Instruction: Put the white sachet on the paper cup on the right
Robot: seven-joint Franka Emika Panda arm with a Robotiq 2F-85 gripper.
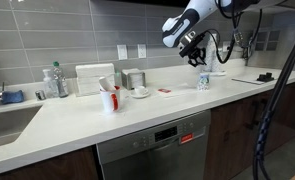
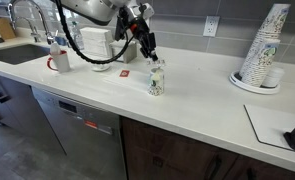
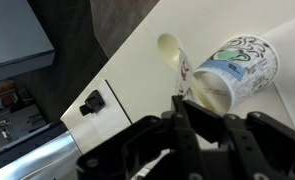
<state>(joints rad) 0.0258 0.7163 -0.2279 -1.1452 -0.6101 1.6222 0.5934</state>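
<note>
The paper cup (image 1: 203,80) with green print stands on the white counter, on the right side; it also shows in an exterior view (image 2: 156,78) and in the wrist view (image 3: 237,65). My gripper (image 1: 194,52) hangs just above and a little to one side of the cup, as an exterior view (image 2: 147,50) also shows. Its fingers (image 3: 184,105) are shut on the white sachet (image 3: 184,80), a thin white packet with a red edge. The sachet's lower end hangs at the cup's rim. A spoon stands in the cup.
A white mug (image 1: 109,98) with a red handle and sachets, a bowl on a saucer (image 1: 140,92) and a red packet (image 1: 164,91) stand further along the counter. A white box (image 1: 94,78) and bottle (image 1: 55,80) are by the sink. A stack of paper cups (image 2: 265,50) stands near the wall.
</note>
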